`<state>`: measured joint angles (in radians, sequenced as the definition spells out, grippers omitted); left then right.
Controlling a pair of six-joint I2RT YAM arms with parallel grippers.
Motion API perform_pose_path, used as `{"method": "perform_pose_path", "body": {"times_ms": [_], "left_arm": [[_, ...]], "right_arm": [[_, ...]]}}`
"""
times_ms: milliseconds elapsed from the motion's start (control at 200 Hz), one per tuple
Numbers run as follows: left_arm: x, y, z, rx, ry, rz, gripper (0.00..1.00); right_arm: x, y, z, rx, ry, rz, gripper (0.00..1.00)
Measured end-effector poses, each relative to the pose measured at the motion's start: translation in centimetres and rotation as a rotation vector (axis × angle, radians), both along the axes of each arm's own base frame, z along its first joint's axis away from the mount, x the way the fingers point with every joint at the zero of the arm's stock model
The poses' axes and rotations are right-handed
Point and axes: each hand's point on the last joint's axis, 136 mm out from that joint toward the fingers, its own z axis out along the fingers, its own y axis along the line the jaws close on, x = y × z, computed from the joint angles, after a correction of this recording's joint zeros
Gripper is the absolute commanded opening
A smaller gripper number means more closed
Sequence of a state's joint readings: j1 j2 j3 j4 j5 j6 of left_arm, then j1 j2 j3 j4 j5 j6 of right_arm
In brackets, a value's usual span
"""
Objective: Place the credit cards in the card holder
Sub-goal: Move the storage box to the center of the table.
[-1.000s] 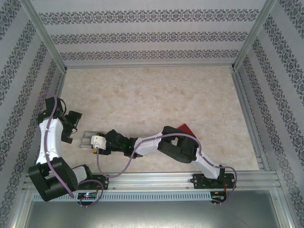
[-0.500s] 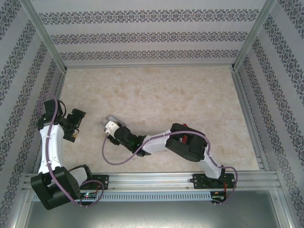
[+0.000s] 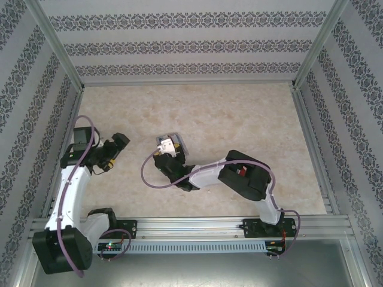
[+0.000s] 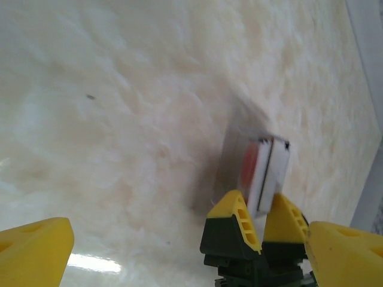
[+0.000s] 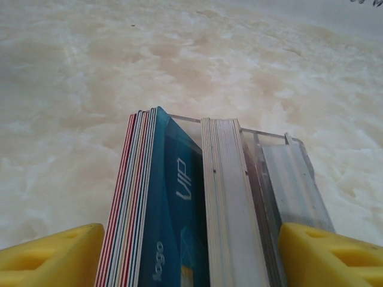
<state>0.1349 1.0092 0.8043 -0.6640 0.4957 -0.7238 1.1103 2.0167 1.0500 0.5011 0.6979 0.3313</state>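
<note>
Two jaws of the right gripper (image 5: 190, 242) flank the cards (image 5: 179, 227) in a clear tray (image 5: 293, 179); whether they pinch it I cannot tell. Both sit farther up-table and rightward than a second ago. Spread wide, the left gripper (image 4: 188, 233) has swung rightward. A red sliver under the right elbow is probably the wallet (image 3: 242, 171).

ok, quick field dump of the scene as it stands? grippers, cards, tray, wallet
left gripper: open, empty, over the table, left of the tray
right gripper: jaws either side of the clear tray; whether it grips is unclear
credit cards: standing on edge in the tray, blue one facing out, pale ones beside it
card holder: red patch under the right arm, mostly hidden
cards in holder: cannot tell
</note>
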Motion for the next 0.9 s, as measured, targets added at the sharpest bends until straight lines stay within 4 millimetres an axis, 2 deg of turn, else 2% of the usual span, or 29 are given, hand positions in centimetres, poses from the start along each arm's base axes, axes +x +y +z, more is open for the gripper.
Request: {"method": "perform_pose_path", "body": {"times_ms": [160, 260, 325, 405, 445, 515, 590, 714, 819, 899], "left_arm": [[1.2, -4.9, -0.2, 0.034, -0.001, -0.226, 1.00], [1.4, -7.9, -1.0, 0.051, 0.024, -0.344, 1.00], [1.7, -9.3, -1.7, 0.075, 0.041, -0.400, 1.00], [1.7, -11.0, -2.6, 0.125, 0.056, -0.469, 1.00], [1.6, -11.7, -3.0, 0.148, 0.065, -0.498, 1.00], [1.7, -13.0, -3.7, 0.181, 0.080, -0.546, 1.00], [2.2, -13.5, -4.4, 0.208, 0.095, -0.564, 1.00], [2.7, -13.4, -5.9, 0.240, 0.129, -0.557, 0.93], [3.7, -13.5, -6.6, 0.258, 0.146, -0.555, 0.93], [4.8, -13.7, -6.6, 0.276, 0.137, -0.556, 0.94]], "right_arm": [[-1.6, -2.1, 4.1, 0.090, -0.001, 0.035, 0.83], [-2.2, -4.3, 6.2, 0.134, -0.010, 0.044, 0.84], [-2.3, -6.3, 6.6, 0.139, -0.003, 0.041, 0.85], [-2.1, -9.4, 6.0, 0.125, 0.034, 0.031, 0.86], [-1.8, -11.0, 5.7, 0.119, 0.061, 0.019, 0.97], [-1.3, -14.2, 5.1, 0.119, 0.115, -0.018, 0.98], [-1.0, -17.8, 5.1, 0.107, 0.148, -0.085, 0.98], [-1.8, -21.6, 6.2, 0.100, 0.158, -0.153, 0.98], [-2.3, -24.9, 6.7, 0.145, 0.190, -0.225, 0.98], [-2.2, -28.3, 6.2, 0.202, 0.252, -0.325, 0.95]]}}
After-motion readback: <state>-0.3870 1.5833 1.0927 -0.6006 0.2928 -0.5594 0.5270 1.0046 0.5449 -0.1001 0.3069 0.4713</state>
